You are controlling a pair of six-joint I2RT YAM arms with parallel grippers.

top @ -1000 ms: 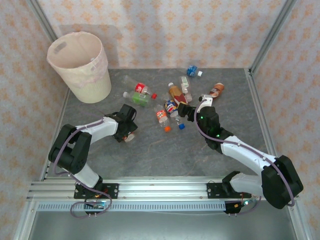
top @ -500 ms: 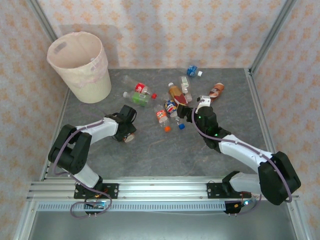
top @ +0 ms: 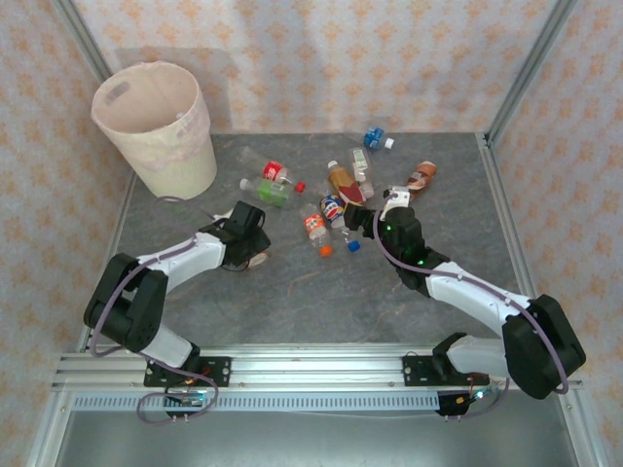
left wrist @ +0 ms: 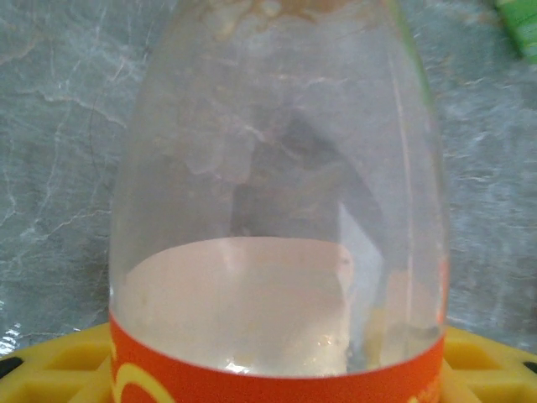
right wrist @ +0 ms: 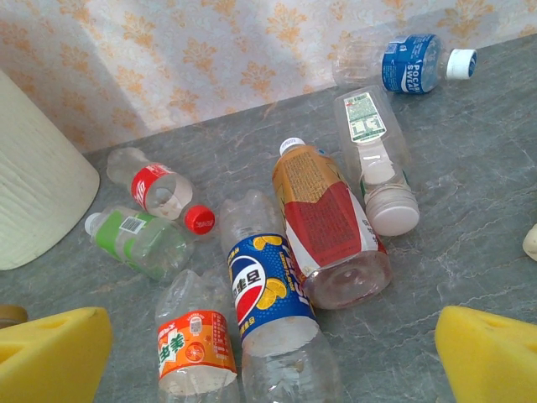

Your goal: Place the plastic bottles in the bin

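Grey stone-look desk (top: 321,302), orange-patterned walls. Left tool (top: 253,257) is pinched on a clear bottle with an orange band (left wrist: 277,210); the bottle's long axis runs straight out from the tool. The bin (top: 185,165) stands beyond and to the left of that bottle, apart from it. The left arm is nearer the bin, so the carry looks like its job. Loose bottles (top: 336,190) lie well right of the bin. Right tool (right wrist: 273,361) is spread, with nothing between its yellow pads (right wrist: 50,353).

Bright, even overhead light, soft shadows — left-wrist close-up slightly blurred.
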